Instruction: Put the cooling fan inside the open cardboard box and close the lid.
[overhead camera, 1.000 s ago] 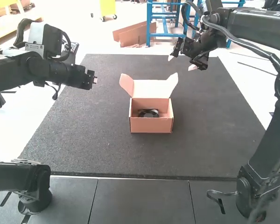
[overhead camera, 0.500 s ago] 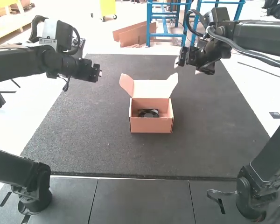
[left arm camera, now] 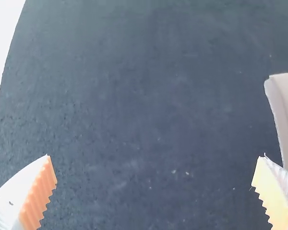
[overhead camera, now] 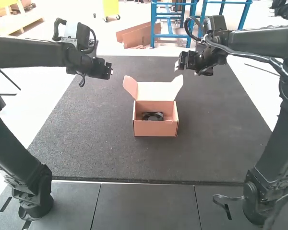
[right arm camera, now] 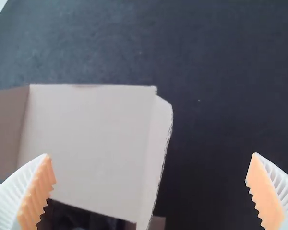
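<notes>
The open cardboard box point(overhead camera: 155, 125) stands in the middle of the black mat, its lid point(overhead camera: 153, 90) upright at the back with side flaps spread. The black cooling fan point(overhead camera: 152, 115) lies inside it. My left gripper point(overhead camera: 106, 70) hovers open to the left of the lid, above the mat. My right gripper point(overhead camera: 182, 62) hovers open just above and behind the lid's right flap. In the left wrist view the gripper point(left arm camera: 153, 196) is wide open over bare mat, a lid flap point(left arm camera: 282, 112) at the edge. The right gripper point(right arm camera: 151, 191) straddles the lid point(right arm camera: 93, 143), and the dark fan point(right arm camera: 72, 219) peeks below.
The black mat point(overhead camera: 86, 139) has free room on all sides of the box. Both arm bases point(overhead camera: 31, 196) stand at the near edge. Blue racks and flat cardboard lie on the floor beyond the mat.
My left gripper has swung right and farther back, toward the lid's left flap. My right gripper has come slightly lower, toward the lid's right flap. The box and fan have not moved.
</notes>
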